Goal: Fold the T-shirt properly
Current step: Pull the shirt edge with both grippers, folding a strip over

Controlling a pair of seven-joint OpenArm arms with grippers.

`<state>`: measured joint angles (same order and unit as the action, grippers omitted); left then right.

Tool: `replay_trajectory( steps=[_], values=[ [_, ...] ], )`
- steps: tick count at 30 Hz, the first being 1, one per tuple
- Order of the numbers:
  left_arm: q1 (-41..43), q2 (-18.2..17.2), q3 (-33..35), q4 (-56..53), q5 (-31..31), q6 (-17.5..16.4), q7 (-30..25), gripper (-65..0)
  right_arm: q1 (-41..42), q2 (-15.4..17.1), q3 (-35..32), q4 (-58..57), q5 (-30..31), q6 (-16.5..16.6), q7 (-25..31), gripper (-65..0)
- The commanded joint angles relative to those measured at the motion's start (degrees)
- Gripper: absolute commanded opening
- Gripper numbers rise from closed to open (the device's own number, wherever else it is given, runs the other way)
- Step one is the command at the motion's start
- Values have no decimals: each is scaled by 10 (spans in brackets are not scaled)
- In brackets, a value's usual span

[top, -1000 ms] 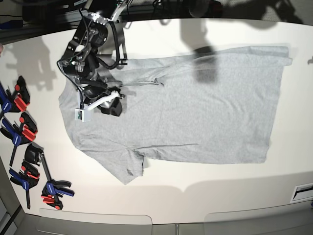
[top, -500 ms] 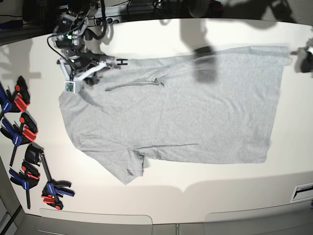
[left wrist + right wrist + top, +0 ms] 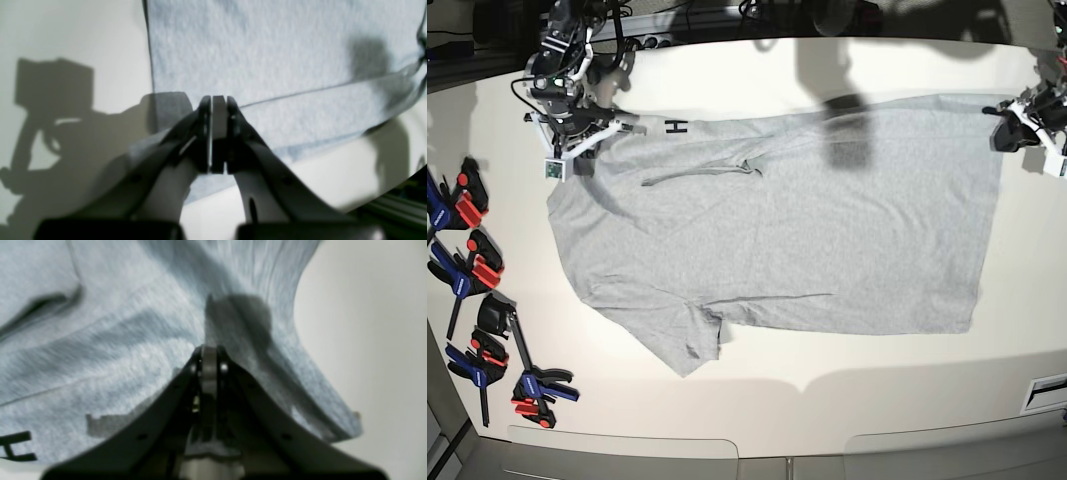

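The light grey T-shirt (image 3: 807, 220) lies spread flat on the white table, plain side up, neck end to the left. Its far edge is turned over in a strip, showing a dark letter H (image 3: 674, 126) that is also in the right wrist view (image 3: 15, 446). My right gripper (image 3: 579, 158) is at the far left sleeve. Its jaws are shut (image 3: 209, 351) on the cloth (image 3: 116, 340), and creases run out from the tip. My left gripper (image 3: 1000, 128) is at the far right hem corner, jaws shut (image 3: 215, 100) on the cloth (image 3: 267, 50) where the turned strip ends.
Several blue, red and black spring clamps (image 3: 472, 270) lie along the table's left edge. Bare white table (image 3: 827, 390) runs in front of the shirt. Dark cables and gear sit behind the back edge. A slotted fitting (image 3: 1047, 392) is at the front right.
My right arm has moved from the shirt's chest area up and left to the far left sleeve. My left arm has come in from the right edge to the hem corner.
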<state>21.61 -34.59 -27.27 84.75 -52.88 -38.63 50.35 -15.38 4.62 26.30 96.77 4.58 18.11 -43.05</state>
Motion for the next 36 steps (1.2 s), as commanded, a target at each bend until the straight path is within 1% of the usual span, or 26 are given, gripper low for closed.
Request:
replay_trajectory(
  steps=[1,4,5,7,10,13,19,28,36],
  values=[
    [2,-4,0,9,8,-2,-3,-650,5,7,0,4,1,-1,12,-650],
    [2,17,5,8,62,-1,-8,-650,4,8,0,1,1,-1,9,-650],
    [2,23,4,8,77,6,-9,-650,4,8,0,1,1,-1,5,-650],
    [2,30,4,7,102,30,-9,-650,4,8,0,1,1,-1,-6,-650],
    [6,30,4,7,133,58,-6,-650,1,8,0,1,1,0,-22,-650],
    [19,30,4,7,159,76,-1,-650,-10,8,0,1,1,3,-23,-650],
    [61,30,4,2,160,87,0,-650,-49,8,0,1,5,12,-22,-650],
    [119,30,3,2,149,87,2,-650,-106,11,0,7,5,12,-28,-650],
    [156,30,3,2,149,87,7,-650,-153,11,10,44,5,11,-37,-650]
  ],
)
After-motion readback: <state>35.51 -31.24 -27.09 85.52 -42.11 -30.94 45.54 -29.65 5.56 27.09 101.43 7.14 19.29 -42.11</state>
